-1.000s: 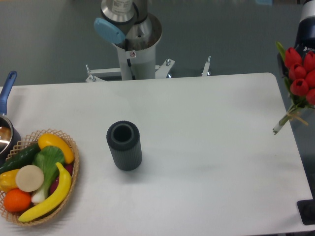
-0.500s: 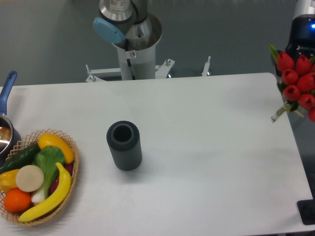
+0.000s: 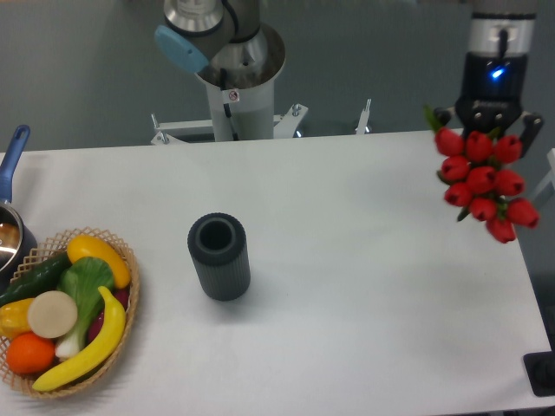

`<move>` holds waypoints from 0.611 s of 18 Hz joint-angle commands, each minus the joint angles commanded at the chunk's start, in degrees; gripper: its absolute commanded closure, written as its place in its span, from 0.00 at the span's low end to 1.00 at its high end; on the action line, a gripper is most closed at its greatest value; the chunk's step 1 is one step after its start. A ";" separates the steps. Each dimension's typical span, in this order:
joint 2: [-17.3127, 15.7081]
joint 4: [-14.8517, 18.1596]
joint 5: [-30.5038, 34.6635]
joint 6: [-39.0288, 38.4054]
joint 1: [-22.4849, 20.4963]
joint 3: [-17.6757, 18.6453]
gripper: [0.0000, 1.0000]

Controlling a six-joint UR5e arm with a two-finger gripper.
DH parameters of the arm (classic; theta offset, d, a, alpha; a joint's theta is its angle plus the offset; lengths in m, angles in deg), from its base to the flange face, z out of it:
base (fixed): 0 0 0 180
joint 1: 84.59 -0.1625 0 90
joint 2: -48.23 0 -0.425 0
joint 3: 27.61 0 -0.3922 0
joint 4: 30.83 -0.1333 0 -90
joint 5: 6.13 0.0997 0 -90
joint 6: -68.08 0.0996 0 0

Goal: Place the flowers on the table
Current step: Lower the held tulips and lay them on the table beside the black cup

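The flowers (image 3: 481,182), a bunch of red tulip buds, hang in the air over the table's far right side, buds toward the camera, stems mostly hidden behind them. My gripper (image 3: 490,126) is directly above and behind the bunch, its dark fingers closed around the stems. The white table (image 3: 364,286) lies below, with the bunch near its right edge and apart from its surface.
A dark grey ribbed cylinder vase (image 3: 218,256) stands upright left of centre. A wicker basket of toy fruit and vegetables (image 3: 65,308) sits at the front left. A pot with a blue handle (image 3: 10,208) is at the left edge. The arm's base (image 3: 238,78) stands behind the table.
My gripper has carried the flowers leftward from beyond the table's right edge to over its right side. The bunch has turned so the buds face the camera.
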 joint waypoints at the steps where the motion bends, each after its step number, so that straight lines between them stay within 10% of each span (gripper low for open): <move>1: 0.00 0.09 2.11 0.09 0.88 0.35 0.49; 11: 4.92 0.70 17.23 0.17 10.11 0.88 0.49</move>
